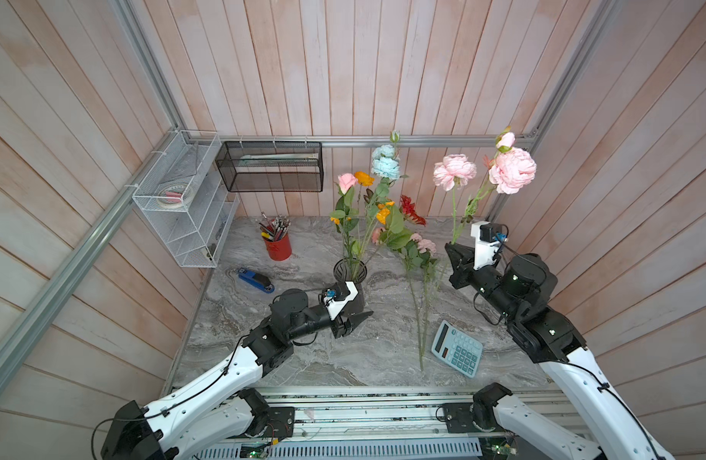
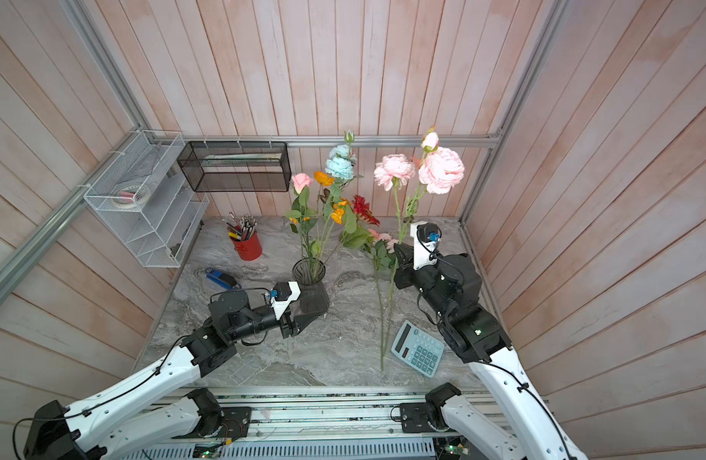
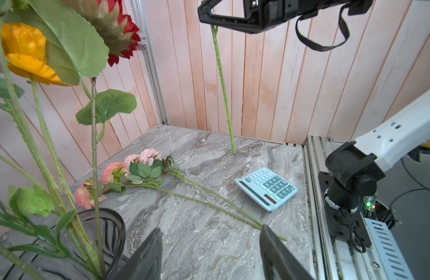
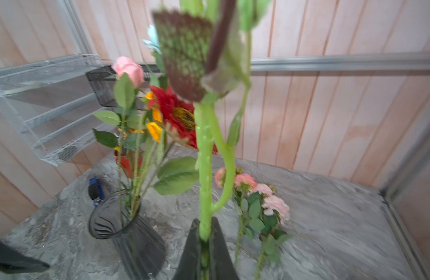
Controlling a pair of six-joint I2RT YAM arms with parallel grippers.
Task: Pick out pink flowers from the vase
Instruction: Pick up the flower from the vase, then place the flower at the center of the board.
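- Marble tabletop (image 1: 303, 358): vase (image 1: 350, 271) mid-frame, calculator (image 1: 457, 349) lower right beside lying pink flowers (image 1: 423, 245).
- Right gripper (image 1: 454, 251) clamps a tall pink-bloomed stem (image 1: 453, 215); left gripper (image 1: 357, 320) gapes empty beside vase.
- Left wrist view shows that stem's lower end.

Readable text: none can be made out in any view.
Light blue plastic desk calculator (image 3: 266, 185): its teal keys carry pale marks, too small and blurred to read.
Red cylindrical pencil cup (image 1: 278, 247): no legible lettering.
Blue and black stapler (image 1: 255, 280): brand not legible.
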